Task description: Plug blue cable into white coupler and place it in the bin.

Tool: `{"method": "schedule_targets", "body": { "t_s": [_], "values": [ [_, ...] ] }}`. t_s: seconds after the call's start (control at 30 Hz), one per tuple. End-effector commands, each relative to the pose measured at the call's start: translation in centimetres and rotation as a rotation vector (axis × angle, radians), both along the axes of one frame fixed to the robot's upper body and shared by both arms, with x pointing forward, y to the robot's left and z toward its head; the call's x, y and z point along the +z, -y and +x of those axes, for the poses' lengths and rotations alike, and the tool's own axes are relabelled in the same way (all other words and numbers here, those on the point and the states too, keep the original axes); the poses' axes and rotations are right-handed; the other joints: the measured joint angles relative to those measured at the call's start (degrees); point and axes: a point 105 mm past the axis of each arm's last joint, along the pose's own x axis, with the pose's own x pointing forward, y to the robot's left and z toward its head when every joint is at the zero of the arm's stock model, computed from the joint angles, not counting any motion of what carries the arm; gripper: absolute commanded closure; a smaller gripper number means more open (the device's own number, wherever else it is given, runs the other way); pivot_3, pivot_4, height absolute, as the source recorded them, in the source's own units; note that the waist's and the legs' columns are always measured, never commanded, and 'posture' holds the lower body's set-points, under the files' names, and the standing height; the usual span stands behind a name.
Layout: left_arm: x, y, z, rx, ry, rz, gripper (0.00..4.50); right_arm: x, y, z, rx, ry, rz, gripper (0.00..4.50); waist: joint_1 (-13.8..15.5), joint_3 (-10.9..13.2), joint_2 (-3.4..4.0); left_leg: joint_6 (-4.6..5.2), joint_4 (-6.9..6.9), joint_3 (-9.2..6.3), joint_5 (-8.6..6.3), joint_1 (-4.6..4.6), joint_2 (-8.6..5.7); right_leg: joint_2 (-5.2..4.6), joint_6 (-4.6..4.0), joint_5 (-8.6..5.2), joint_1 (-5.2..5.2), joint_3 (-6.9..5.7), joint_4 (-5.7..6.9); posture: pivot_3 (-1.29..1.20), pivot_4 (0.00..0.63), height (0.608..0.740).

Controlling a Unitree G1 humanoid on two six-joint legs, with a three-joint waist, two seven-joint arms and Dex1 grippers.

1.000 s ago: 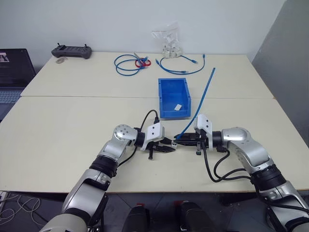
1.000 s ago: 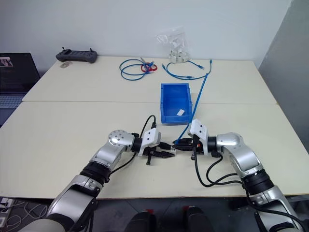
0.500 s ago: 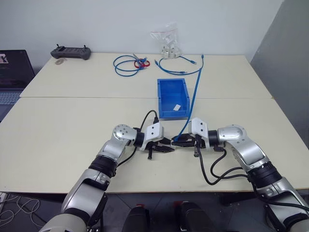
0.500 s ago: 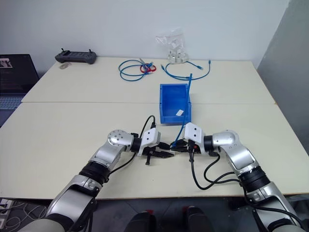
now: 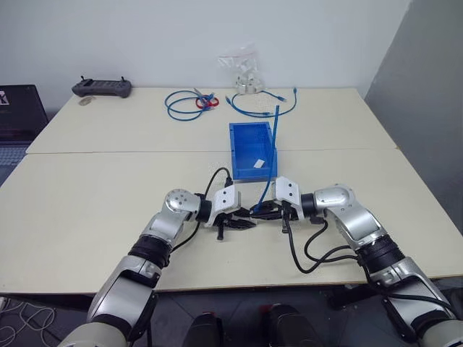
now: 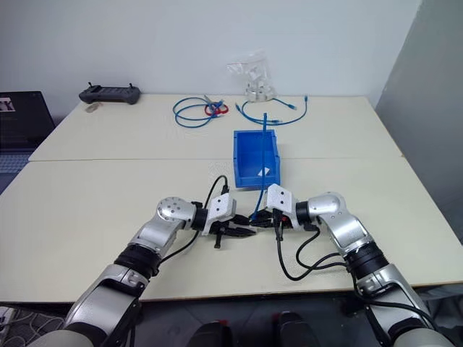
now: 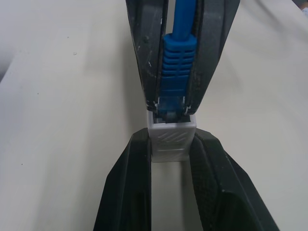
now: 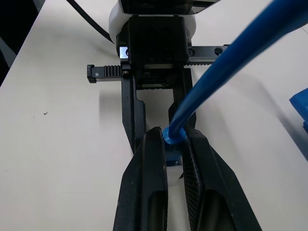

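Low over the table's front, my left gripper [image 5: 244, 223] is shut on the white coupler [image 7: 172, 137], a small boxy block between my black fingers. Facing it tip to tip, my right gripper [image 5: 260, 212] is shut on the plug end [image 7: 175, 72] of the blue cable [image 8: 226, 67]. The plug's tip sits at the mouth of the coupler's socket; how deep it reaches is hidden. From the plug the cable rises steeply over the bin [image 5: 239, 148], which stands just behind both grippers.
A small white slip [image 5: 258, 163] lies inside the bin. At the back of the table are a coiled blue cable with red-handled scissors, a looped blue cable [image 5: 262, 105], white parts with a clear bag [image 5: 246, 78] and a black controller [image 5: 101, 87]. A laptop [image 5: 18, 108] sits at far left.
My right gripper has barely moved; the plug was already at the coupler. The cable swung from leaning right to nearly upright. The camera shifted too.
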Motion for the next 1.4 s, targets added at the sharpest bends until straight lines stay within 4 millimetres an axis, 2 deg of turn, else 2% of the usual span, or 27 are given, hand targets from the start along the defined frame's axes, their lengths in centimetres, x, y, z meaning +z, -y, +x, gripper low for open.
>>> {"method": "schedule_targets", "body": {
  "t_s": [0.03,0.2,0.33,0.4,0.43,0.5,0.57,0.67,0.73,0.87,0.93,1.07,1.1,1.17,1.27,1.37,1.4],
  "values": [
    [1.7,0.7,0.0,-0.013,0.015,-0.063,2.97,-5.8,2.2,-0.3,-0.113,-0.136,-0.172,4.35,-0.07,-0.20,0.01,0.00,-0.01,0.01,0.00,0.00,0.00,0.00,0.00,0.00,0.00,0.03,0.00,0.00,0.150,0.740],
    [3.0,-0.6,0.3,0.061,0.017,-0.114,1.89,-2.3,1.8,0.8,-0.176,-0.121,-0.046,4.35,-0.23,-0.23,0.04,0.00,-0.01,-0.02,0.00,-0.01,0.07,0.00,-0.01,0.00,-0.01,0.09,0.02,0.00,0.150,0.740],
    [5.2,-2.9,-0.1,0.200,0.058,-0.192,1.00,4.4,2.1,2.7,-0.344,-0.226,0.230,4.35,-0.19,-0.11,0.15,0.00,-0.01,-0.09,0.00,-0.12,0.23,-0.08,-0.04,-0.02,-0.08,0.16,0.04,0.00,0.150,0.740],
    [7.4,-3.9,-0.1,0.291,0.085,-0.265,0.70,8.1,2.6,4.5,-0.448,-0.279,0.364,4.35,-0.27,0.26,0.26,-0.01,0.00,-0.11,0.00,-0.26,0.20,-0.21,-0.05,-0.02,-0.18,0.12,0.04,0.00,0.150,0.740],
    [8.0,-4.1,-0.2,0.320,0.091,-0.287,0.56,9.0,2.7,4.9,-0.479,-0.301,0.401,4.35,0.03,0.33,0.34,-0.02,0.01,-0.08,0.01,-0.36,0.23,-0.39,-0.07,0.00,-0.28,0.13,0.07,0.00,0.150,0.740],
    [11.0,-4.6,-0.1,0.429,0.128,-0.395,0.16,11.9,3.9,8.2,-0.652,-0.318,0.500,4.35,0.02,0.48,0.46,-0.03,0.02,-0.14,0.01,-0.73,0.12,-0.52,-0.12,0.03,-0.59,0.03,0.09,0.00,0.150,0.740],
    [12.9,-5.1,-0.4,0.513,0.153,-0.466,0.05,13.4,4.5,10.6,-0.784,-0.334,0.548,4.35,0.02,0.50,0.47,-0.04,0.09,-0.12,0.02,-1.21,0.06,-0.56,-0.20,0.13,-1.05,0.04,0.20,0.00,0.150,0.740],
    [12.8,-5.9,-0.9,0.618,0.150,-0.488,0.05,14.6,4.1,12.9,-0.863,-0.324,0.556,4.35,0.15,0.46,0.45,-0.03,-0.02,-0.21,0.02,-1.20,-0.01,-0.59,-0.30,0.20,-0.99,-0.05,0.05,0.00,0.150,0.740],
    [12.3,-6.1,-1.2,0.649,0.136,-0.484,0.00,14.6,3.7,13.6,-0.883,-0.329,0.553,3.65,0.22,0.45,0.43,-0.03,-0.18,-0.13,0.01,-1.17,-0.07,-0.63,-0.31,0.20,-0.98,0.01,-0.04,0.00,0.150,0.740],
    [11.4,-6.3,-2.2,0.697,0.131,-0.468,0.00,13.2,2.9,14.3,-0.895,-0.289,0.440,2.83,0.33,0.46,0.42,-0.04,-0.54,0.07,0.01,-1.26,-0.26,-0.92,-0.32,0.21,-1.13,0.13,-0.20,0.00,0.150,0.740],
    [11.6,-6.7,-2.3,0.729,0.133,-0.482,0.00,13.1,3.4,14.5,-0.907,-0.271,0.423,2.21,0.72,0.49,0.42,-0.04,-0.56,0.04,0.02,-1.36,-0.27,-0.96,-0.32,0.21,-1.20,0.08,-0.27,0.00,0.150,0.740],
    [11.7,-8.2,-1.6,0.843,0.126,-0.522,0.00,13.7,5.3,14.7,-0.933,-0.203,0.405,1.39,1.03,0.49,0.42,-0.05,-0.56,0.04,0.02,-1.33,-0.27,-0.96,-0.32,0.21,-1.19,0.07,-0.23,0.00,0.150,0.740],
    [11.7,-8.6,-1.4,0.880,0.118,-0.537,0.00,14.0,5.9,14.4,-0.927,-0.189,0.410,1.16,1.13,0.49,0.42,-0.05,-0.56,0.03,0.02,-1.29,-0.27,-0.96,-0.32,0.21,-1.18,0.06,-0.21,0.00,0.150,0.740],
    [11.6,-9.4,-1.0,0.949,0.113,-0.565,0.00,14.8,6.8,13.7,-0.901,-0.165,0.445,1.16,1.33,0.49,0.42,-0.05,-0.55,-0.05,0.02,-1.28,-0.27,-0.95,-0.32,0.20,-1.15,-0.02,-0.19,0.00,0.150,0.740],
    [10.9,-11.8,-0.5,1.097,0.111,-0.589,0.00,15.4,7.5,10.7,-0.850,-0.054,0.492,1.16,1.30,0.48,0.40,-0.05,-0.53,-0.12,0.02,-1.27,-0.26,-0.95,-0.31,0.20,-1.07,-0.07,-0.23,0.00,0.150,0.740],
    [9.9,-13.8,-0.6,1.193,0.115,-0.577,0.00,14.5,7.6,6.9,-0.815,0.113,0.490,1.16,1.27,0.48,0.40,-0.05,-0.59,-0.09,0.02,-1.28,-0.25,-0.94,-0.31,0.19,-1.11,-0.04,-0.21,0.00,0.150,0.740],
    [9.6,-14.4,-0.6,1.221,0.126,-0.558,0.00,13.5,7.7,5.8,-0.815,0.189,0.458,1.16,1.27,0.48,0.40,-0.06,-0.66,-0.14,0.02,-1.30,-0.23,-0.94,-0.31,0.19,-1.12,-0.09,-0.26,0.00,0.150,0.740]
  ]
}}
